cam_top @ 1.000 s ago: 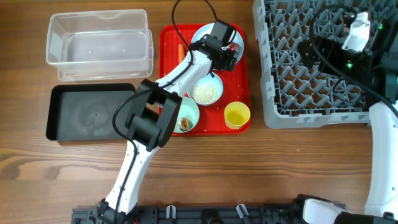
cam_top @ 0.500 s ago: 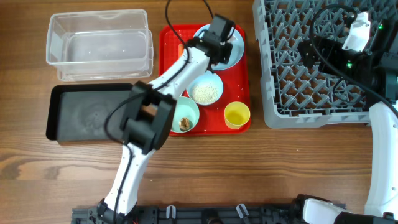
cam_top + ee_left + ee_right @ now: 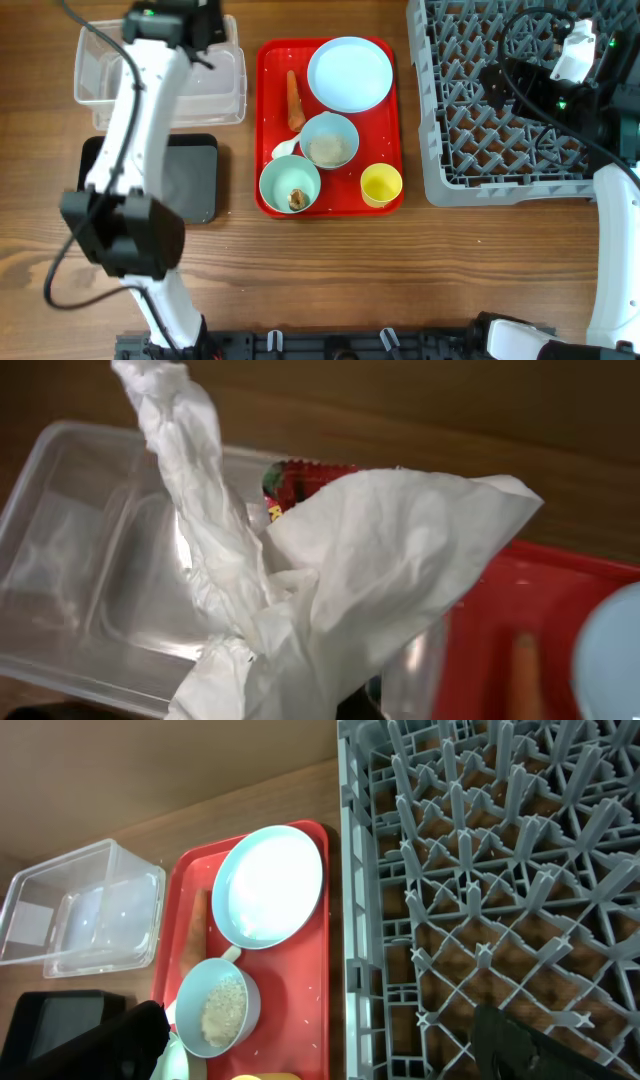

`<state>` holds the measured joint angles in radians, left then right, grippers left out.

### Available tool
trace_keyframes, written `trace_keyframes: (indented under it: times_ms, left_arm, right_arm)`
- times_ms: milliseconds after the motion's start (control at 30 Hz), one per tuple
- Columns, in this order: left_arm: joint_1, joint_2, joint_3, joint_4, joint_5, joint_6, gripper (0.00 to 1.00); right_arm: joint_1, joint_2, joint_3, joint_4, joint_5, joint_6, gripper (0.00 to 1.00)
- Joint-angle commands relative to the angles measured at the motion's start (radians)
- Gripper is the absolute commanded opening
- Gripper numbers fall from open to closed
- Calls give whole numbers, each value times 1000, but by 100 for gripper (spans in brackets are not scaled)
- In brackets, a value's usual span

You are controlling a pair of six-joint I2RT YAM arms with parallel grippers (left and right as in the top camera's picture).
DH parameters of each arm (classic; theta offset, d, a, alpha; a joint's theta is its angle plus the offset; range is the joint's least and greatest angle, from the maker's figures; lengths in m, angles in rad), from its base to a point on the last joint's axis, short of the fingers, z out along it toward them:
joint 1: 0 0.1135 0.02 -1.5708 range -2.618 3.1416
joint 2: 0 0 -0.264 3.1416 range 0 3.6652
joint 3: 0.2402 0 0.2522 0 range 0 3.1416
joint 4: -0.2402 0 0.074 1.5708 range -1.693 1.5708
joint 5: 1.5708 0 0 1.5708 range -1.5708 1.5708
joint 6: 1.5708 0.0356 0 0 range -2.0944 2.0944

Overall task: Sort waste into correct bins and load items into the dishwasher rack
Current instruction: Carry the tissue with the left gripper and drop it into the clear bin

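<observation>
My left gripper (image 3: 188, 24) hangs over the clear plastic tub (image 3: 160, 75), shut on crumpled white paper napkins (image 3: 340, 580). A small red wrapper (image 3: 300, 480) peeks out behind them, and the napkins hide the jaws in the left wrist view. On the red tray (image 3: 272, 60) lie the pale blue plate (image 3: 350, 73), the orange carrot (image 3: 294, 100) and the bowl of rice (image 3: 328, 145). The mint bowl (image 3: 283, 178) with a brown lump (image 3: 297, 199), the yellow cup (image 3: 381, 184) and the white spoon (image 3: 284, 150) are there too. My right gripper (image 3: 330, 1055) stands open over the grey rack (image 3: 500, 130).
The black shallow tray (image 3: 195, 180) sits in front of the tub, partly under my left arm. The rack's upright pegs (image 3: 480, 840) fill the right side of the table. Bare wood lies in front of the trays.
My left gripper shut on the napkins and wrapper at the plate, then swung left to above the clear tub. The plate is now bare. The right arm stayed still.
</observation>
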<state>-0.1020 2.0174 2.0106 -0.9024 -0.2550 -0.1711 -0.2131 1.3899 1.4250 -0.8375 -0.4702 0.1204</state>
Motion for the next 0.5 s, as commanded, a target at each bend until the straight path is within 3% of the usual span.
trace_keyframes:
  times_ms: [0,67,100,167,200,467]
  left_arm:
    - [80,103,-14,16,57,-24,4]
    - [106,159,-14,35,57,-24,4]
    - [110,176,-14,35,58,-24,13]
    - [107,188,-14,38,57,-24,96]
    - [104,187,-14,47,57,-24,100]
    - [64,112,-13,137,57,-16,100]
  right_arm:
    - [-2,-6,11,3,5,14,100]
    - [-2,-6,11,0,5,13,100]
    - [-2,-6,11,-2,5,14,100]
    - [-2,-6,11,-2,5,20,100]
    - [-2,-6,11,-2,5,21,100]
    - [-2,-6,11,-14,5,20,100]
